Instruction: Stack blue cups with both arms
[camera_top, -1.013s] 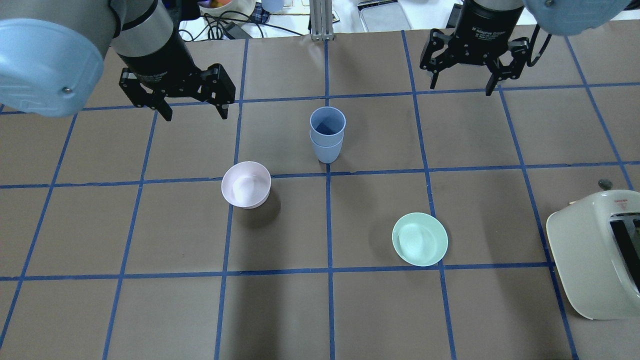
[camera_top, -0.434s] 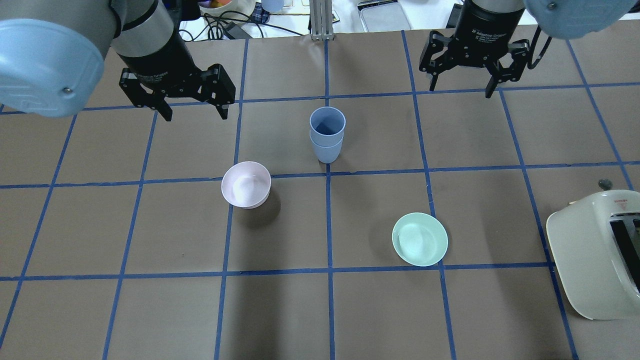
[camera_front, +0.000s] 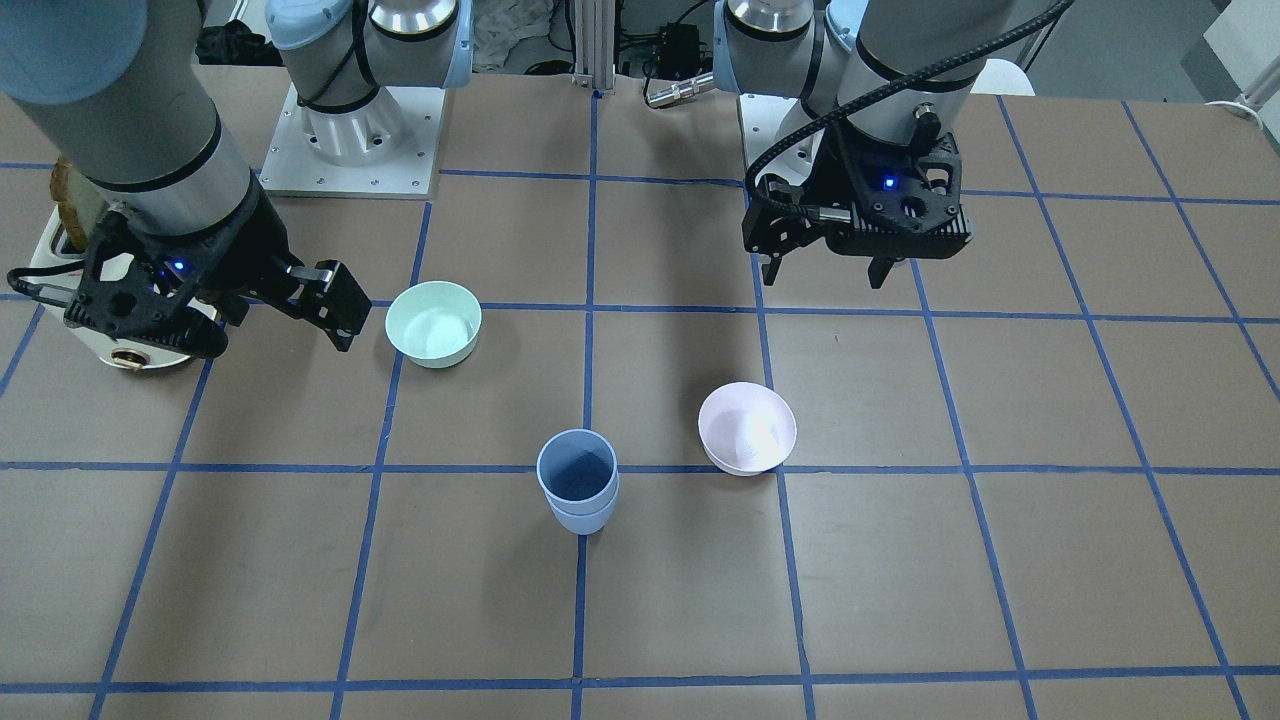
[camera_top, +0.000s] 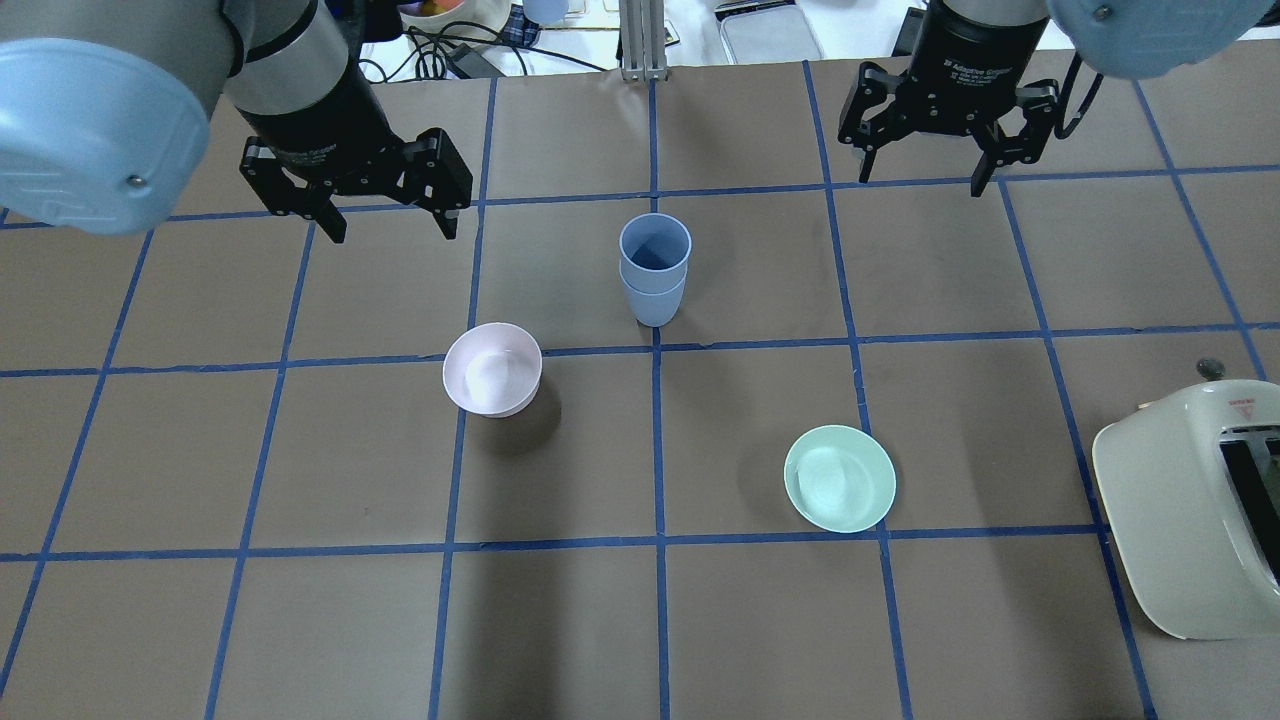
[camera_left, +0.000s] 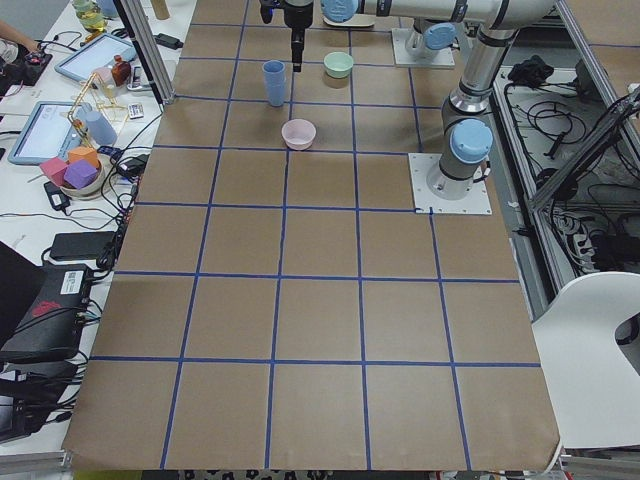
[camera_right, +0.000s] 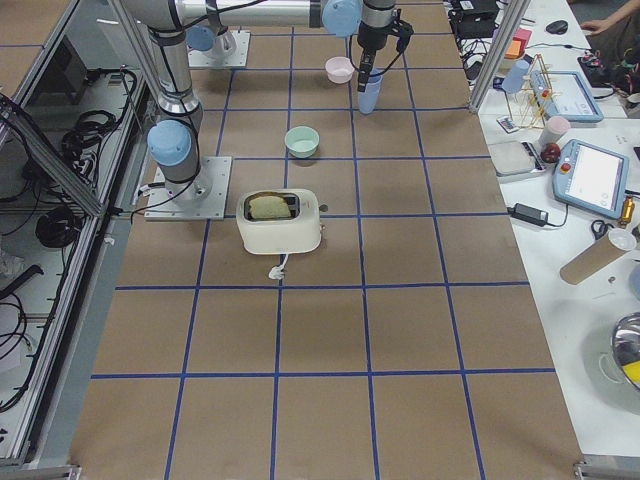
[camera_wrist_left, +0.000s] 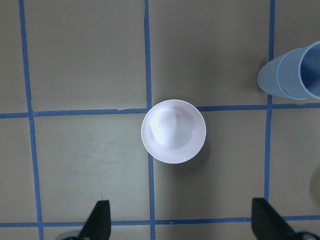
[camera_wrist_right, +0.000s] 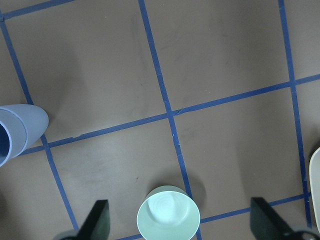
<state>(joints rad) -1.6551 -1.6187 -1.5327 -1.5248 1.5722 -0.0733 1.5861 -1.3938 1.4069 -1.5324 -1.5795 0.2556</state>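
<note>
The two blue cups (camera_top: 655, 270) stand nested, one inside the other, upright near the table's middle; they also show in the front view (camera_front: 578, 487). My left gripper (camera_top: 392, 228) hangs open and empty above the table, to the left of the stack and well apart from it. My right gripper (camera_top: 922, 178) hangs open and empty to the far right of the stack. The left wrist view shows the stack (camera_wrist_left: 292, 75) at its right edge. The right wrist view shows the stack (camera_wrist_right: 20, 130) at its left edge.
A white-pink bowl (camera_top: 492, 368) sits left of and nearer than the stack. A mint-green bowl (camera_top: 839, 478) sits to the near right. A cream toaster (camera_top: 1190, 510) stands at the right edge. Cables and trays lie beyond the far edge.
My right gripper has barely moved. The left gripper has barely moved. The stacked cups and the bowls have not moved.
</note>
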